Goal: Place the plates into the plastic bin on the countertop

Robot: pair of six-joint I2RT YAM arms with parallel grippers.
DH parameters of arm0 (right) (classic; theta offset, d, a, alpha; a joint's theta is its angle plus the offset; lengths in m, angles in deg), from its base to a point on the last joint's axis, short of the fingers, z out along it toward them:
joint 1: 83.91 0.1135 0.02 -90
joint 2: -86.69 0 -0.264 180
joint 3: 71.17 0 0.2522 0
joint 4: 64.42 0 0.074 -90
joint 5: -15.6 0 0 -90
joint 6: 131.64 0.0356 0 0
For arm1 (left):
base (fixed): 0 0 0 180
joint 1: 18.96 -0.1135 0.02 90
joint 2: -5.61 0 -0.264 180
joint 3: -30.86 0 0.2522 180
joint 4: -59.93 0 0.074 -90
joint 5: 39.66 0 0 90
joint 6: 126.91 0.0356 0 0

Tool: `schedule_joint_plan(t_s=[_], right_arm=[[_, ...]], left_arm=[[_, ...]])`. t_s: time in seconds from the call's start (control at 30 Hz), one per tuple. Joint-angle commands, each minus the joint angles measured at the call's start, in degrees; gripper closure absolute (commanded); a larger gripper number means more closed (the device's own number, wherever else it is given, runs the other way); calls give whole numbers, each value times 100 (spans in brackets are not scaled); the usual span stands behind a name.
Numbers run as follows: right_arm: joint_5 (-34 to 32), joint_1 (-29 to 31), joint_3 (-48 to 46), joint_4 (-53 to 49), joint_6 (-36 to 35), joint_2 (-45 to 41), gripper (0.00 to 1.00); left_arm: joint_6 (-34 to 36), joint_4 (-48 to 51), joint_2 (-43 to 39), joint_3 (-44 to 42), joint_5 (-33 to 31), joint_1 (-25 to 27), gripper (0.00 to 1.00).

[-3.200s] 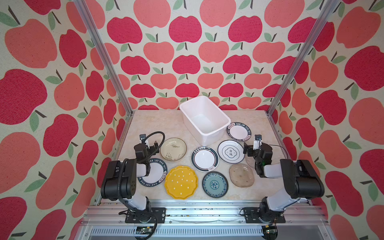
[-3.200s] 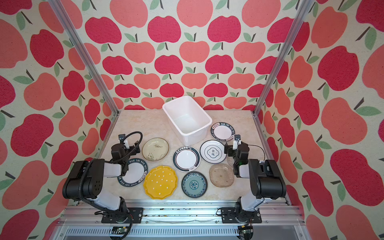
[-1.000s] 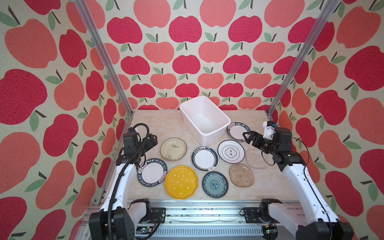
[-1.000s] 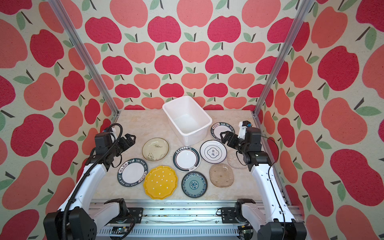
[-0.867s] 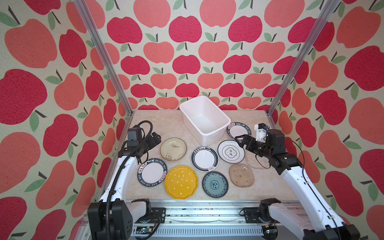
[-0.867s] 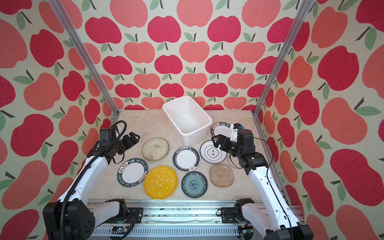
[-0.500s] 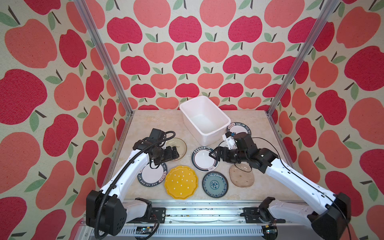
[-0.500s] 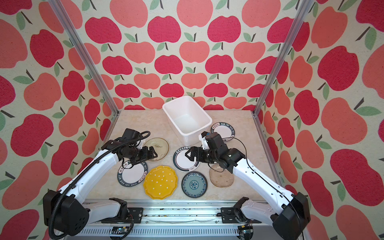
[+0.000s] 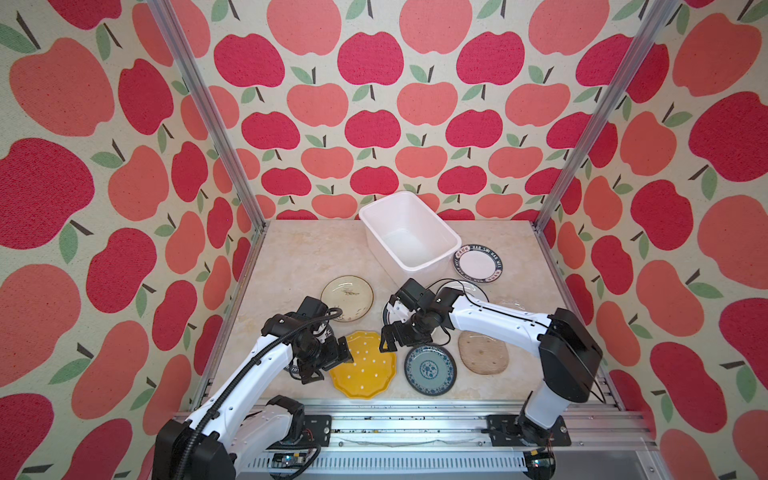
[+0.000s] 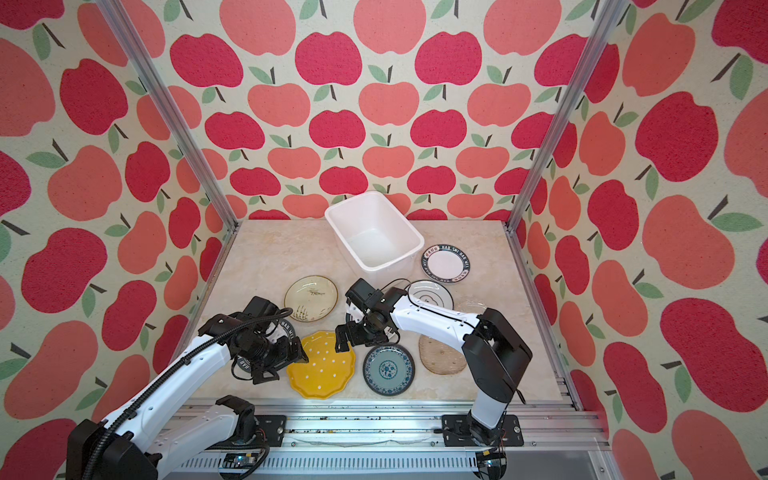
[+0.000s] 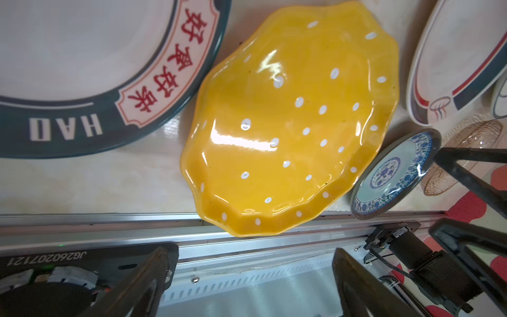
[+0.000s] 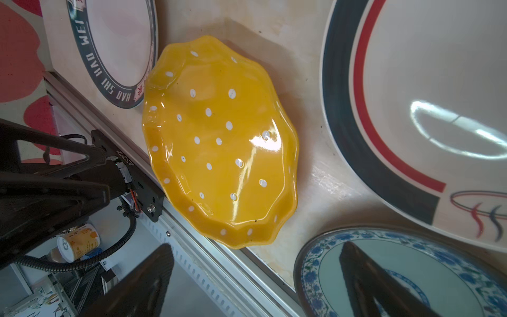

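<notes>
Jaws wide by yellow plate [image 9: 362, 370]; cup [image 12: 78, 243] R-wrist-only.

Worktop [image 9: 299, 257]: flat, beige marble pattern, pale veining. White plastic bin [image 9: 409, 243] stands at rear. Yellow plate [image 9: 365, 374], blue-patterned plate [image 9: 430, 370] and beige oval plate [image 9: 484, 352] lie along front.

In both top views the left arm [image 9: 257, 365] hid most of the dark-rimmed lettered plate [image 10: 289, 327]. The right arm [image 9: 498, 318] covered most of the striped plate [image 9: 386, 313] and part of the white plate [image 10: 434, 295] behind it. The clear glass plate [image 10: 471, 305] was too faint to outline. In the right wrist view the blue-patterned plate [image 12: 452, 255] ran off the bottom edge, partly behind the blurred fingers [image 12: 365, 277] of the right gripper [image 12: 256, 247].
</notes>
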Motion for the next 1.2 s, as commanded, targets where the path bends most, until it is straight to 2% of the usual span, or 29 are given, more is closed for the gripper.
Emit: schedule_joint_plan(t_s=[0.0,0.23,0.57,1.17], right_arm=[[214,46,338,-299,-119,273,2],[465,82,559,-404,-90,782,2],[669,82,689,-348,-91,1132,2],[1330,-129,514,258,-62,1392,3]], left_arm=[[-497,-246,-132,-270,101,27,4],[-317,-513,191,-343,-120,36,1],[-543,-1252,663,-514,-46,159,1],[-476,-2107,822,-906,-6,211,0]])
